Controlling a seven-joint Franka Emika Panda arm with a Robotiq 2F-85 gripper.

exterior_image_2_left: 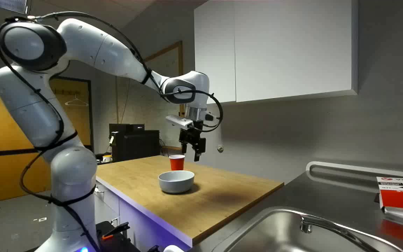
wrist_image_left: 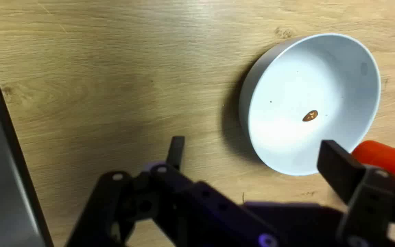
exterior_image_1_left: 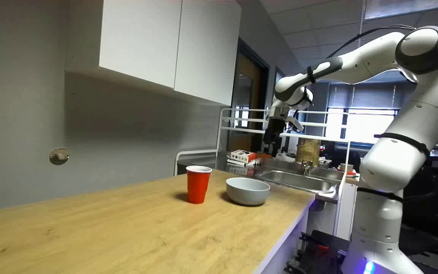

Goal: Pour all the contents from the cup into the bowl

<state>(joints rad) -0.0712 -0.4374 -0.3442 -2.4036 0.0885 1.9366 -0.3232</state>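
The red cup (exterior_image_1_left: pixel 198 186) with a pale rim stands upright on the wooden table; it also shows in an exterior view (exterior_image_2_left: pixel 177 163), its base hidden behind the bowl. In the wrist view the cup (wrist_image_left: pixel 389 160) is partly behind a finger, and its inside is not visible. The grey bowl (exterior_image_1_left: pixel 246 193) stands beside the cup, apart from it, and shows in an exterior view (exterior_image_2_left: pixel 175 183). In the wrist view the bowl (wrist_image_left: pixel 293 82) holds one small brown almond-like piece (wrist_image_left: pixel 310 116). My gripper (wrist_image_left: pixel 252 145) is open and empty, above table height; both exterior views show it (exterior_image_1_left: pixel 270 149) (exterior_image_2_left: pixel 190 154).
A metal sink (exterior_image_2_left: pixel 275 218) with a faucet (exterior_image_2_left: pixel 338 229) adjoins the wooden table (exterior_image_2_left: pixel 229 203). A red and white box (exterior_image_2_left: pixel 402 194) lies on the steel counter. White wall cabinets (exterior_image_1_left: pixel 139 42) hang above the table along the grey wall.
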